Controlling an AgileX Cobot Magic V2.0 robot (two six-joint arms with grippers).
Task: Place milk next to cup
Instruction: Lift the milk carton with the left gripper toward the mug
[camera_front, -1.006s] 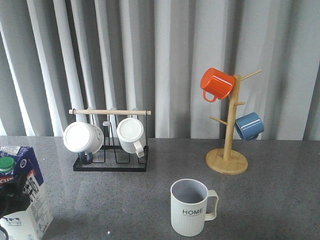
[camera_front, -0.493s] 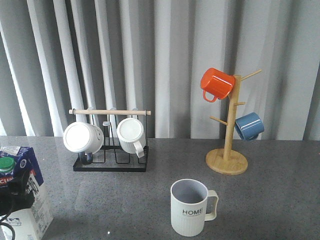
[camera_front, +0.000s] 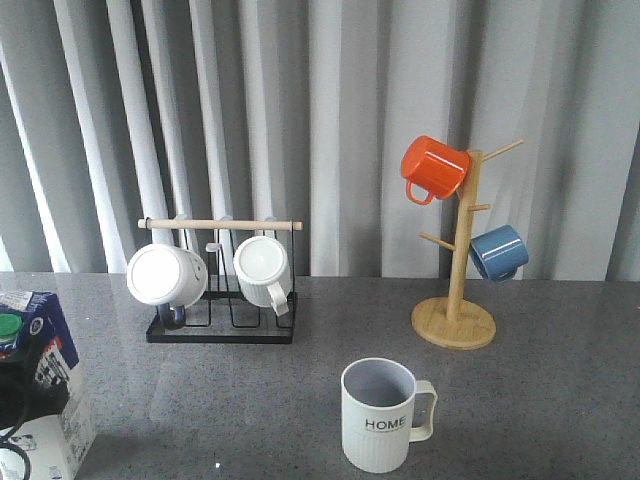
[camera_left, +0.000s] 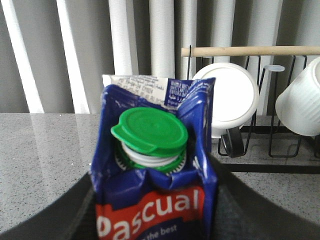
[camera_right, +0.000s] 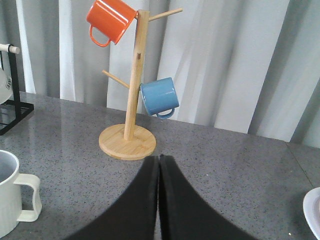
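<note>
The milk (camera_front: 38, 335), a blue and white carton with a green cap, stands at the table's far left front, partly cut off by the frame edge. My left gripper (camera_front: 18, 398) is shut on it. In the left wrist view the milk (camera_left: 150, 135) fills the gap between the dark fingers (camera_left: 75, 210), which press on both sides. The cup (camera_front: 378, 418), a pale mug lettered "HOME", stands front centre, far to the right of the milk; its handle shows in the right wrist view (camera_right: 10, 197). My right gripper (camera_right: 159, 160) is shut and empty, above the table right of the cup.
A black wire rack (camera_front: 222, 328) with a wooden rail holds two plain white mugs behind the milk. A wooden mug tree (camera_front: 455, 322) at back right carries an orange mug (camera_front: 433, 167) and a blue mug (camera_front: 497, 252). A white rim (camera_right: 312, 210) shows at the right. Curtains close the back.
The milk has shifted a little to the left, further out of the front view. The cup and the right arm have not moved.
</note>
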